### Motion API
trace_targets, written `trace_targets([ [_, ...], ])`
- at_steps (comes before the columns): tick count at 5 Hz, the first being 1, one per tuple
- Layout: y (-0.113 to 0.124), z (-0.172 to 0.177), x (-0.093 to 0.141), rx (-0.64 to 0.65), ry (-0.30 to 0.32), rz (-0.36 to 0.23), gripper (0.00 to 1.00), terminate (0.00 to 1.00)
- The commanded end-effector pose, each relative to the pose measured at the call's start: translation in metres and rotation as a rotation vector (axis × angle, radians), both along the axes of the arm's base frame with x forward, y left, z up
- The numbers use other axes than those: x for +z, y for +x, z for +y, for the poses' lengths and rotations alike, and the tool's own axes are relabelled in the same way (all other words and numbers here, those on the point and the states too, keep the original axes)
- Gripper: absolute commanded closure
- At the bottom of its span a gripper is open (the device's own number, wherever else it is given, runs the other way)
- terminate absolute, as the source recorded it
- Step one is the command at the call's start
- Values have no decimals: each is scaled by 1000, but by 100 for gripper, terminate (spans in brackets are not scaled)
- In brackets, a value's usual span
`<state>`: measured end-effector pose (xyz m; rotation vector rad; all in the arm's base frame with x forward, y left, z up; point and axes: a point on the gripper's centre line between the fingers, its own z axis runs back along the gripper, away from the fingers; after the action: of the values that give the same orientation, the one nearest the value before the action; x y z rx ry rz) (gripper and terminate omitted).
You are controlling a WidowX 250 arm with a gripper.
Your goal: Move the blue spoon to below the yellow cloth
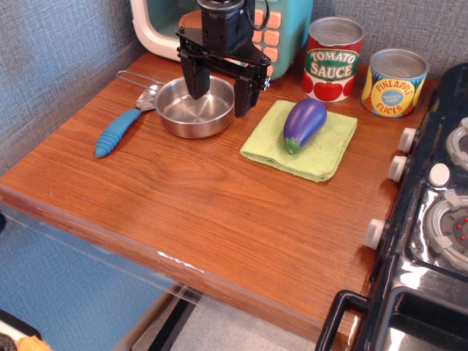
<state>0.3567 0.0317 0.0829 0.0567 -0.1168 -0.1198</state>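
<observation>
The blue spoon (pixel 121 129) lies on the wooden table at the left. Its ribbed blue handle points toward the front left, and its small metal bowl rests against the left side of the steel bowl (pixel 194 107). The yellow cloth (pixel 301 142) lies right of the steel bowl with a purple eggplant (pixel 304 123) on it. My gripper (pixel 219 91) hangs open and empty above the steel bowl, to the right of the spoon and not touching it.
A tomato sauce can (pixel 333 58) and a pineapple slices can (pixel 394 82) stand at the back right. A toy microwave (pixel 281 29) stands behind the gripper. A black stove (pixel 431 219) borders the table's right side. The table's front edge (pixel 146 241) drops off.
</observation>
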Motion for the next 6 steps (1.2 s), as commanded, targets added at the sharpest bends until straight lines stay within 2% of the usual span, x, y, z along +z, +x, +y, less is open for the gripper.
trace_targets([
  [1, 0, 0, 0, 0, 0, 0, 0, 0],
  [3, -22, 47, -14, 51, 1, 0, 0, 0],
  [5, -52, 107, -11, 77, 57, -7, 0, 0],
  [6, -50, 124, -17, 122, 62, -4, 0, 0],
])
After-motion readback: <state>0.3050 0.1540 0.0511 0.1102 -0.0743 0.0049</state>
